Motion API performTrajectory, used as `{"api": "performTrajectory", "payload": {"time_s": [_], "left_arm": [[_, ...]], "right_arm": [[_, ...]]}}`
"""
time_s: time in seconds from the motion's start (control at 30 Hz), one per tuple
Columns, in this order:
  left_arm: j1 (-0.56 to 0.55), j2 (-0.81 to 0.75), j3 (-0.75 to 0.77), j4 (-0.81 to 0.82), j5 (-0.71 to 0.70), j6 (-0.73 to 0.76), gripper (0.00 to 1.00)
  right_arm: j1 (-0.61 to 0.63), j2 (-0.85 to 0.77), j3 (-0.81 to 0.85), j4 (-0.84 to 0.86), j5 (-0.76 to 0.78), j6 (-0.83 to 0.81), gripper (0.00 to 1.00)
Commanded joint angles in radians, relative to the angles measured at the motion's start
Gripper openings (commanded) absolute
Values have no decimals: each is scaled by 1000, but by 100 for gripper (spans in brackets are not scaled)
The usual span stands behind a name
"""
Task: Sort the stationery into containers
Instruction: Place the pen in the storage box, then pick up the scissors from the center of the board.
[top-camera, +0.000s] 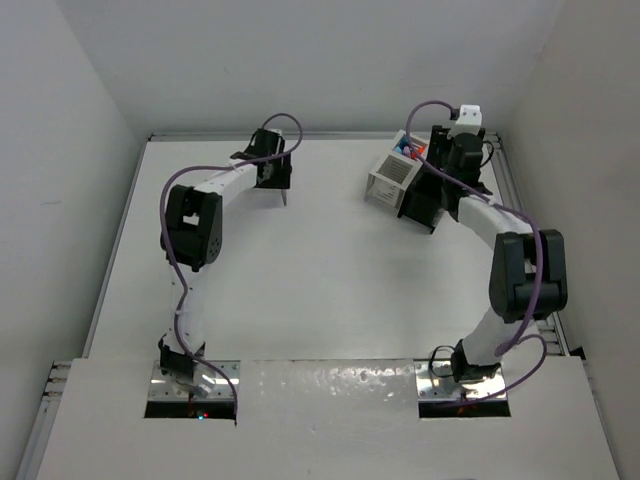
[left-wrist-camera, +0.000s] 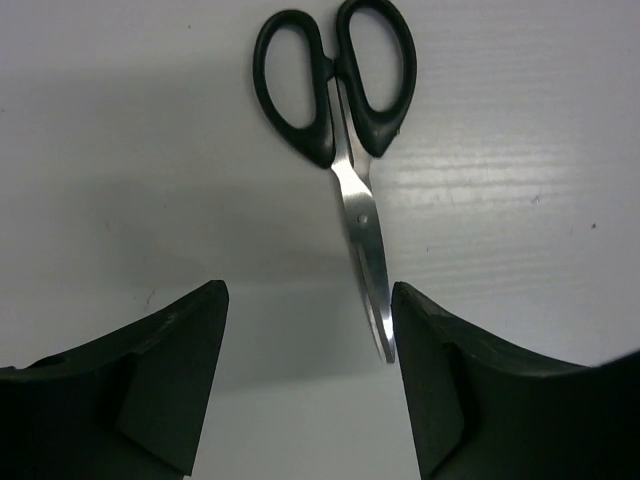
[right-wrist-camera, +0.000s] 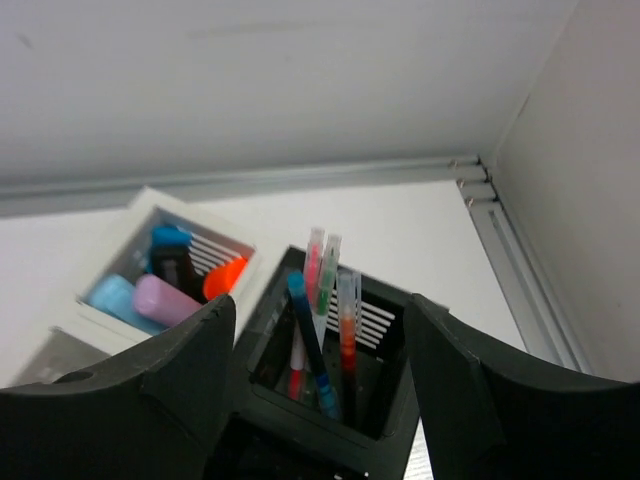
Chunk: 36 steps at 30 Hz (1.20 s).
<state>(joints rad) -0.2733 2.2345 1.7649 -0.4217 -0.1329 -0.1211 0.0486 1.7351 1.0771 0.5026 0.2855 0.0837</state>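
A pair of black-handled scissors lies shut on the white table, handles away from me. My left gripper is open low over the table, and the blade tip lies just inside its right finger. My right gripper hangs open and empty over the black container. In that container stand a blue pen and pink, green and orange ones. The adjoining white container holds a lilac bar, an orange marker and blue pieces.
In the top view the two containers stand at the table's far right, partly under the right arm. The left gripper is at the far middle-left. A metal rail and walls close off the back and right side.
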Motion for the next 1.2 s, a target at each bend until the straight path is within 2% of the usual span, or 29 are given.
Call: {"api": "performTrajectory", "payload": {"time_s": [0.0, 0.23, 0.4, 0.5, 0.63, 0.73, 0.83, 0.97, 1.17], "left_arm": [[-12, 37, 100, 26, -46, -31, 61], [-61, 120, 139, 43, -91, -6, 60], [-60, 200, 226, -61, -113, -40, 53], [-61, 208, 223, -63, -113, -28, 36], [-64, 208, 217, -86, -76, 11, 26], [-63, 195, 194, -85, -62, 52, 1], [-53, 168, 139, -45, 19, 113, 0], [-43, 81, 42, 9, 113, 291, 0], [-34, -99, -188, 149, 127, 538, 0]], "right_arm": [[11, -100, -20, 7, -31, 47, 67], [42, -178, -68, -4, -34, 48, 67], [60, -224, -85, -10, -29, 44, 67], [69, -255, -101, -7, -22, 34, 67], [91, -290, -108, -12, -16, 19, 67], [123, -302, -106, -25, -5, -18, 67], [175, -315, -108, -52, 6, -47, 67], [255, -330, -134, -68, -11, -24, 67], [376, -278, -125, -105, -126, 158, 66]]}}
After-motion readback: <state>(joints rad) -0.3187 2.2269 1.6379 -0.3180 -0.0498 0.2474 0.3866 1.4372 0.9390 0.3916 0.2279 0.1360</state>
